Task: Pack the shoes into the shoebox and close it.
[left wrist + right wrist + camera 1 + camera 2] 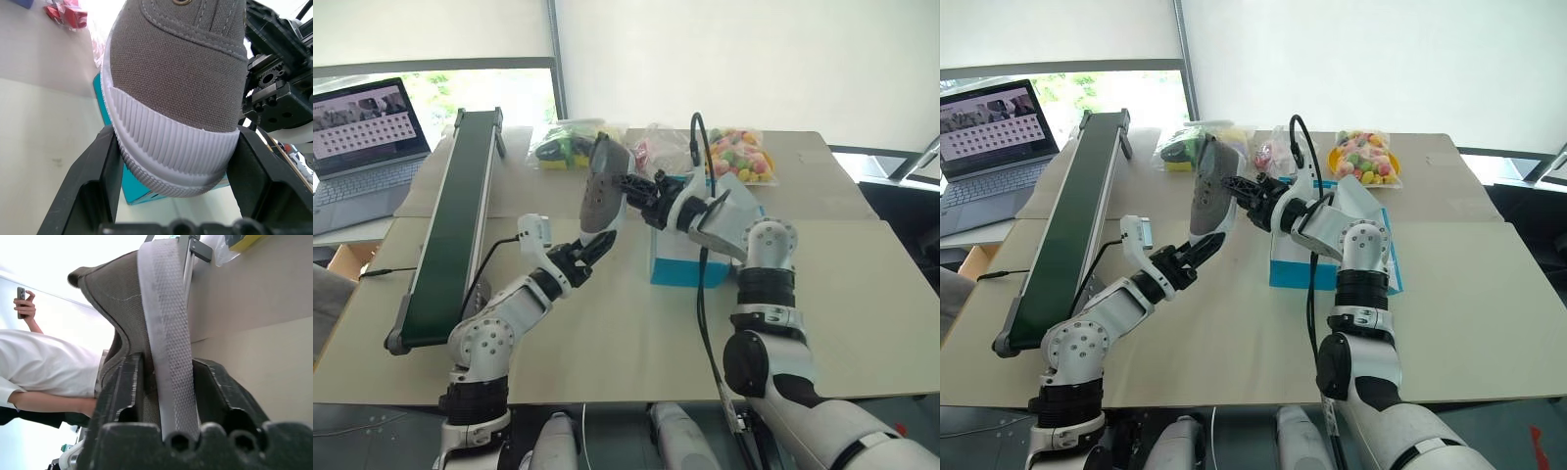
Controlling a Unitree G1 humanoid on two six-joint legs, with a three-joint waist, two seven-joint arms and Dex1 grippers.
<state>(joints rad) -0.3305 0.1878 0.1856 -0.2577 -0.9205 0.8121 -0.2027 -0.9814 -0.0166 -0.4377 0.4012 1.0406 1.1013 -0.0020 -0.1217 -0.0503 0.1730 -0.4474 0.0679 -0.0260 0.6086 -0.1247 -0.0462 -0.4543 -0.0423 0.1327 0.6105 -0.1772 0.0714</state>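
Observation:
One grey-brown shoe (600, 186) with a pale ridged sole stands on end in the air above the table, toe down. My left gripper (597, 245) is shut on its toe; the left wrist view has the ribbed toe cap (181, 156) squeezed between both black fingers (93, 181). From the right, my right gripper (1234, 184) clamps the shoe higher up. In the right wrist view its fingers (220, 396) press on the sole (168, 333) and the upper. The turquoise shoebox (675, 269) sits on the table just behind and right of the shoe, largely hidden by my right arm.
A long green conveyor (450, 225) runs along the left of the table, with a laptop (362, 137) beyond it. Clear bags of colourful items (739, 157) lie at the table's far side. A person in a white shirt (44, 367) holds up a phone.

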